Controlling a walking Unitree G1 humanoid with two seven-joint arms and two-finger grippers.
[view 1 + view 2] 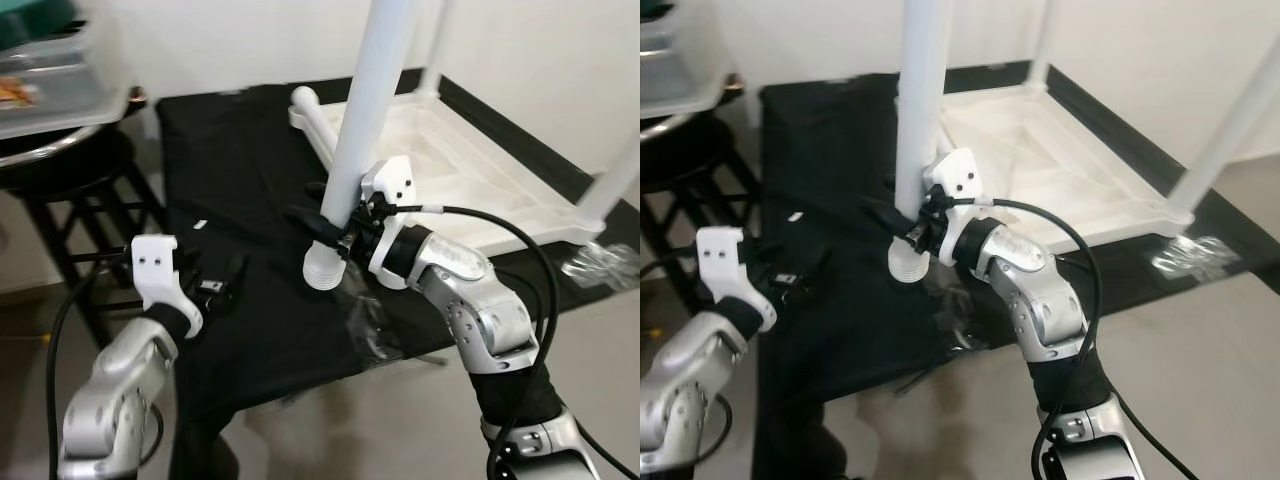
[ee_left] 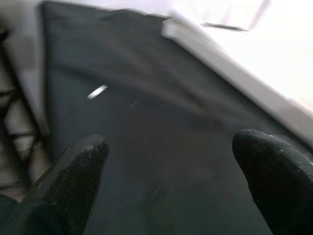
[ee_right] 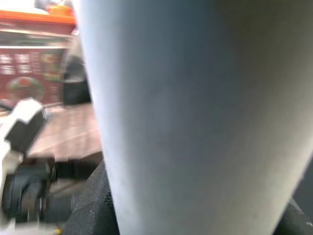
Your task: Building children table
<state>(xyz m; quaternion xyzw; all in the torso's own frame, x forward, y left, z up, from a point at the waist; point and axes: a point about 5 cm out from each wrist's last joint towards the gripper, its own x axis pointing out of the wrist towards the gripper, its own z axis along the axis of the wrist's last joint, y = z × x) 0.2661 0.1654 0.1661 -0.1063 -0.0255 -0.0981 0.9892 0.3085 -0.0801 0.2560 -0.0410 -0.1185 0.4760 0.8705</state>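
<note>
My right gripper [image 1: 322,226] is clamped around a white table leg [image 1: 360,130], low on the tube, just above its ribbed threaded end [image 1: 324,268], which hangs just above the black cloth [image 1: 240,200] without clearly touching it. The leg stands nearly upright, leaning a little to the right as it rises out of the top of the head views. In the right wrist view the leg [image 3: 195,112] is pressed close against the camera with the black fingers [image 3: 93,205] at its sides. My left gripper [image 1: 222,280] hovers low over the near left part of the cloth, fingers [image 2: 73,181] spread wide with nothing between them. Beyond and to the right of the held leg, the white tabletop [image 1: 480,170] lies upside down on the cloth; two legs already stand up from it, one at the far corner [image 1: 437,50] and one at the right corner [image 1: 620,180]. Another loose white leg [image 1: 318,118] lies flat against the tabletop's left edge, directly behind the tube I hold. Crumpled clear plastic wrap [image 1: 372,325] sits on the cloth just near my right wrist, and more of it [image 1: 600,265] lies by the right corner leg. A small pale scrap [image 1: 198,224] rests on the cloth near my left gripper. To the far left a dark stool [image 1: 75,195] carries a clear plastic bin [image 1: 60,85], beside the cloth's edge.
</note>
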